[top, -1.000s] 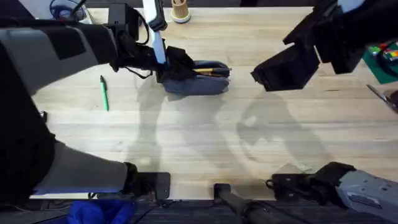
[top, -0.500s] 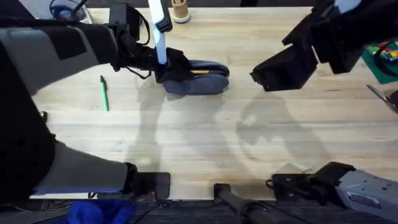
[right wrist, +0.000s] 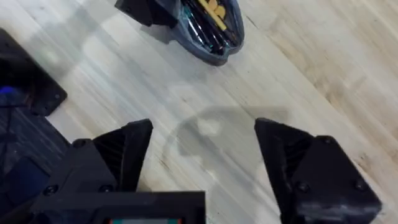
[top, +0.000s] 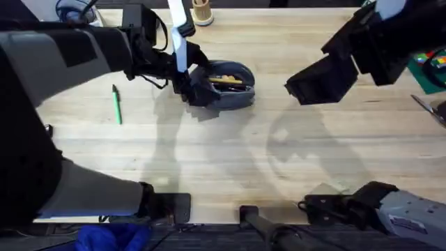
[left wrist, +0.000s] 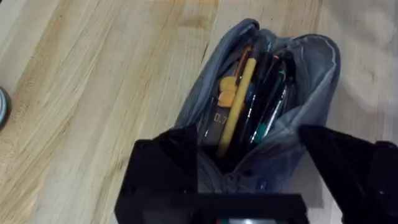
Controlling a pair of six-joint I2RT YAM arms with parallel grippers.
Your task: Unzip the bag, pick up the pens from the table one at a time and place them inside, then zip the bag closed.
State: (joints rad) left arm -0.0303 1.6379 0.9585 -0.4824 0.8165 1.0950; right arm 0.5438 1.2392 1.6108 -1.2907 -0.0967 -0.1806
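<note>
The blue-grey bag lies on the table at the far middle, its zip open and its mouth facing up. A mustard-yellow pen lies inside among dark pens; in the left wrist view the same pen shows in the gaping bag. My left gripper is open at the bag's left end, one finger on each side. The green pen lies on the table, left of the bag. My right gripper hangs open above bare wood, right of the bag.
A small wooden cup stands at the table's far edge behind the bag. A green object sits at the right edge. Bare wood stretches across the table's middle and front.
The bag has turned from lying on its side to mouth-up, opening wider. My right gripper has barely moved. The green pen stays put.
</note>
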